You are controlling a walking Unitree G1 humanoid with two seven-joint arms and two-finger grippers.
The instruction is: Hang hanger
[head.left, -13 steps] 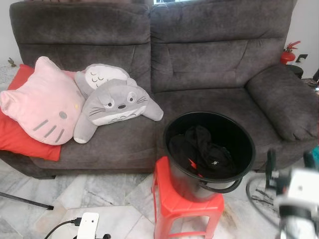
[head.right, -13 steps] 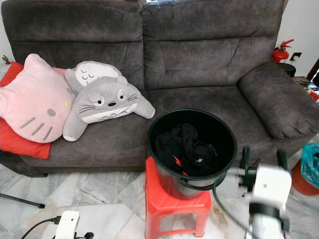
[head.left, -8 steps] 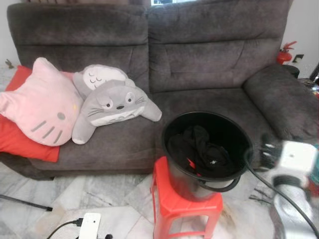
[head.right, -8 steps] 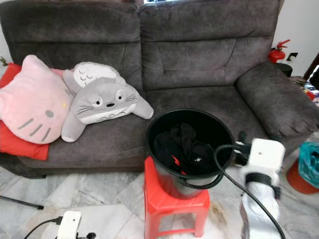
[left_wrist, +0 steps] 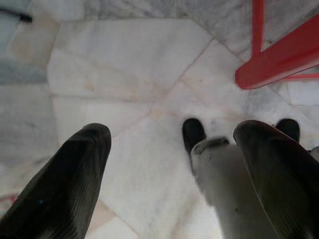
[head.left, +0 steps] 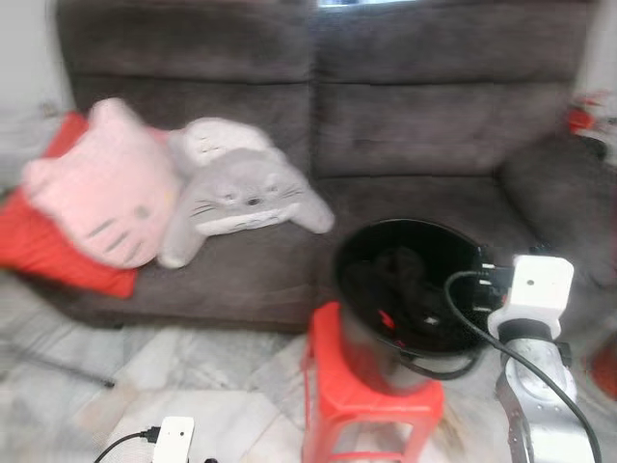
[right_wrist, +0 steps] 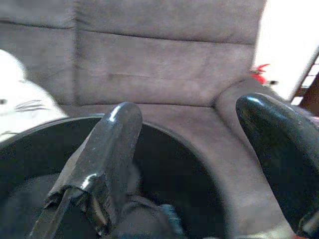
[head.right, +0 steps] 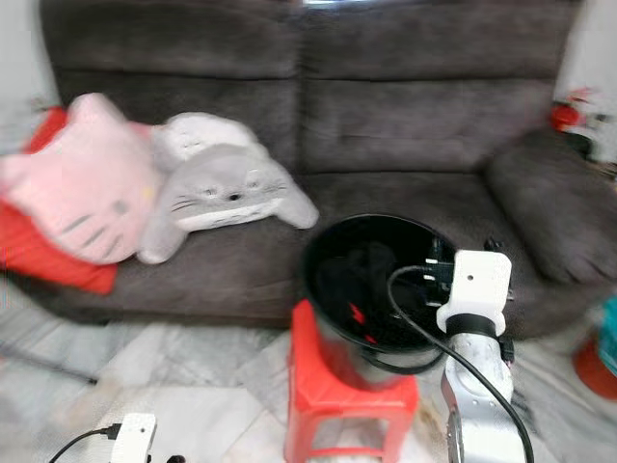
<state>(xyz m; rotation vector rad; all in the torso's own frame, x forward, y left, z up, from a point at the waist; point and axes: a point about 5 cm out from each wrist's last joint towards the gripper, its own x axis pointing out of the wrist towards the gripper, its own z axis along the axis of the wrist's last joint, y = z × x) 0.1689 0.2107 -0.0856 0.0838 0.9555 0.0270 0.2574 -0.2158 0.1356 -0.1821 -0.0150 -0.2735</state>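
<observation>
The right gripper (right_wrist: 189,149) sits at the rim of the black bucket (head.right: 386,289), fingers spread wide with nothing between them, and that is the arm to watch. From its wrist view the bucket's mouth opens below the fingertips and to their left, so whatever comes out of there lies down and to the left of the pads. Inside is a heap of dark clothes (head.left: 400,289) with a small red fleck showing. No hanger can be picked out in that heap; the head views are blurred and the pile is too dark to give its outline or which way its long axis runs, so I cannot tell that.

The bucket stands on a red stool (head.left: 371,405) in front of the grey sofa (head.right: 405,116), where two plush cushions lie off to the robot's left, well apart from the action.

The left gripper (left_wrist: 169,164) hangs down over the marble floor (left_wrist: 124,74), fingers apart and holding nothing, with a leg of the stool ahead of its tips. My read: the right arm is far nearer, already beside the opening, and the reach should go down into the bucket.
</observation>
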